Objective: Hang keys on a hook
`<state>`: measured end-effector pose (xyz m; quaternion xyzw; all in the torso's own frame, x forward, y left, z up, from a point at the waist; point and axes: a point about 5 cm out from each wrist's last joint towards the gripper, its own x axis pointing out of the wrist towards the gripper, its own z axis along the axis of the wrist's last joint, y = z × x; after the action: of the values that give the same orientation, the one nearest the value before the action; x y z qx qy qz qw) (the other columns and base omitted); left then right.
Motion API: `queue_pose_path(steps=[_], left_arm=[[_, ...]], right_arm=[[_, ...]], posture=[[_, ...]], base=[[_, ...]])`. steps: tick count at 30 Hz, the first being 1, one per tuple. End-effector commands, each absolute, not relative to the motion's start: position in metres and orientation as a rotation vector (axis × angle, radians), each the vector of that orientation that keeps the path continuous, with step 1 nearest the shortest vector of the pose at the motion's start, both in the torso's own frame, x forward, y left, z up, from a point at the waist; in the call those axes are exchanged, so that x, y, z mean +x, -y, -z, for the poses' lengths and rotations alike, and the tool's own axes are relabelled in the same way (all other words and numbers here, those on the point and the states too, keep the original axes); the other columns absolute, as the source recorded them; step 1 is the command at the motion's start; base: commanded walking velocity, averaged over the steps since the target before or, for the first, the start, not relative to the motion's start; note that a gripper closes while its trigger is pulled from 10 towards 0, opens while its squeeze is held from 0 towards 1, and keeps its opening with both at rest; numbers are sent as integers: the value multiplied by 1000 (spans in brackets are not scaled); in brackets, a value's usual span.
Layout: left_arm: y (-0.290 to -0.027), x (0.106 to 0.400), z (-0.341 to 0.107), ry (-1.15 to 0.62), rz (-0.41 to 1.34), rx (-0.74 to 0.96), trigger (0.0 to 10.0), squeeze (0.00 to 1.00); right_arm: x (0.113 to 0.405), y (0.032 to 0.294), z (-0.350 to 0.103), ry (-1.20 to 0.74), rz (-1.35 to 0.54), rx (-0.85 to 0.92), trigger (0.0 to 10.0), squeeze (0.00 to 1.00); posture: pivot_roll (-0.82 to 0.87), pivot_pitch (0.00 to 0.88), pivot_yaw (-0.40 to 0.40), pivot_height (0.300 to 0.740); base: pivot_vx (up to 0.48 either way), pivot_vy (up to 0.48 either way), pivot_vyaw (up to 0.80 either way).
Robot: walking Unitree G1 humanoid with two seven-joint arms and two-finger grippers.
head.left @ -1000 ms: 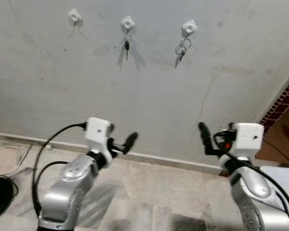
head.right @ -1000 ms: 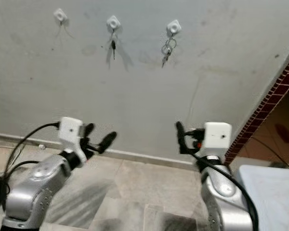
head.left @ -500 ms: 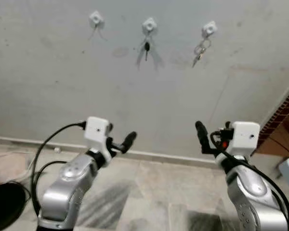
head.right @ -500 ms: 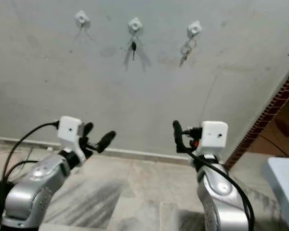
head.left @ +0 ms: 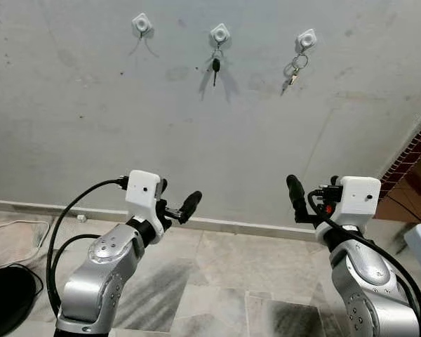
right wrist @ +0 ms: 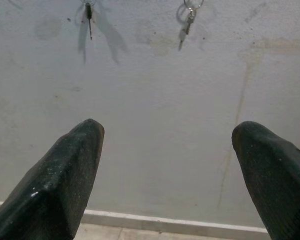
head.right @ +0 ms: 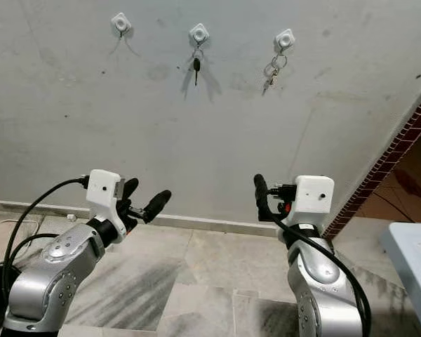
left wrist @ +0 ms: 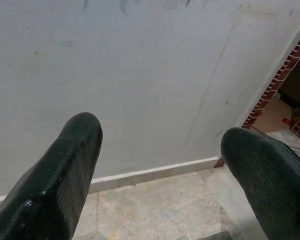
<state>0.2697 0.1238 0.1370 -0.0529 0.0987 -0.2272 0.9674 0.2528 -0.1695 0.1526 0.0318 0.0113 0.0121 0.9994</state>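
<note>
Keys [head.left: 290, 73] already hang on the right hook [head.left: 307, 38], a single key [head.left: 215, 67] on the middle one. Our left gripper [head.left: 177, 203] and right gripper [head.left: 310, 199] are spread wide and empty, low and well away from the wall, so we judge the hanging done.

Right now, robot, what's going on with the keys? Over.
Left end effector and right end effector open, empty, low before the wall. Black key hangs on middle hook, key bunch on right hook; left hook bare. Nothing in between.

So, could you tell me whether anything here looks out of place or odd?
Nothing stands out. The black-headed key and the key bunch hang straight from their hooks; the left hook is bare. Left gripper and right gripper are open, holding nothing.
</note>
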Motion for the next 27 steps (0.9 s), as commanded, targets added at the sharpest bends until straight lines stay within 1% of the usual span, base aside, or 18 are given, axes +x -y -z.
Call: queue_pose_path(steps=[1, 15, 27], left_arm=[[-122, 272, -140, -187, 464, -98, 10000, 0], [-121, 271, -139, -196, 467, -95, 10000, 0], [-121, 271, -138, -198, 469, -95, 10000, 0]], right_arm=[[254, 169, -155, -15, -27, 60, 10000, 0], [254, 169, -155, -16, -29, 61, 10000, 0], [254, 169, -155, -15, -29, 61, 10000, 0]], posture=[[97, 0, -37, 740], [96, 0, -37, 740], [96, 0, -36, 740]], base=[[0, 0, 0], [0, 0, 0], [-263, -240, 0]])
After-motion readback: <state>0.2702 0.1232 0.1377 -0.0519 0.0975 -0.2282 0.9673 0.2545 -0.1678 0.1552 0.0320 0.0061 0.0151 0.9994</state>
